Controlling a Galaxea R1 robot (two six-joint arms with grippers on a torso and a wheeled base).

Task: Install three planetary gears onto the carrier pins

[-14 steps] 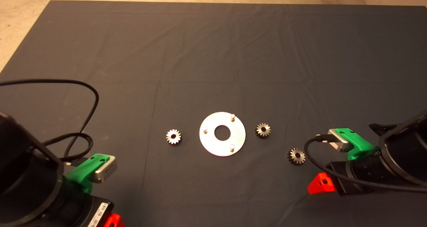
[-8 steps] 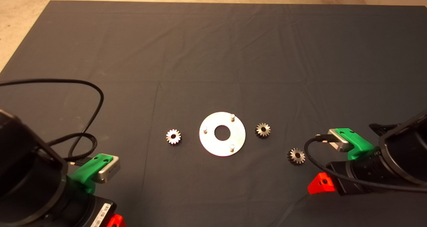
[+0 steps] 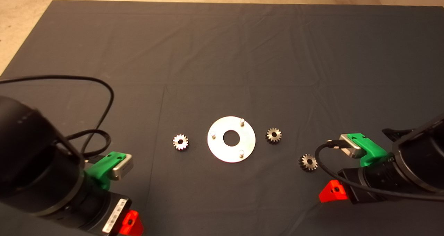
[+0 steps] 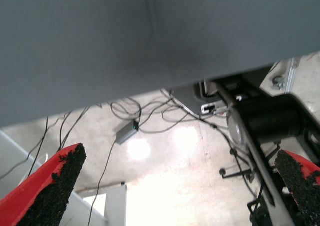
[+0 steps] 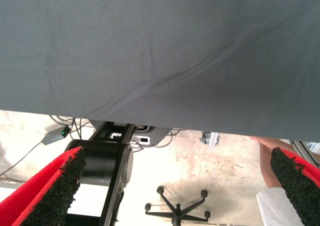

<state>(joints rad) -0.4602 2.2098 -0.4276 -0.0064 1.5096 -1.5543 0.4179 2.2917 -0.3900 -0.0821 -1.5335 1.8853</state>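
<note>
Near the middle of the dark mat (image 3: 222, 55), somewhat toward its front edge, lay the flat shiny disc (image 3: 231, 139) with its three carrier pins (image 3: 242, 121) standing bare. None of the planetary gears (image 3: 180, 142) sat on a pin: one lay flat on the mat to the left of the disc, one just right of it (image 3: 273, 135), and the third (image 3: 308, 162) further right and nearer the front edge, close to the right arm.

By the front-left corner of the mat the left gripper (image 4: 175, 206) hung with its red fingers (image 4: 55, 183) wide apart, holding nothing; its wrist camera looked past the mat's edge to floor cables. By the front-right side the right gripper (image 5: 175, 196) was likewise spread and empty, a person's arm showing beyond the mat.

The gears looked like solid metal: small, stiff, dense for their size, and likely slippery on the tooth tips. A pinch across opposite teeth, keeping the centre hole clear and the gear level, would probably suit best, since a tilted bore could jam on a pin. The disc, loose on cloth, might slide if nudged.
</note>
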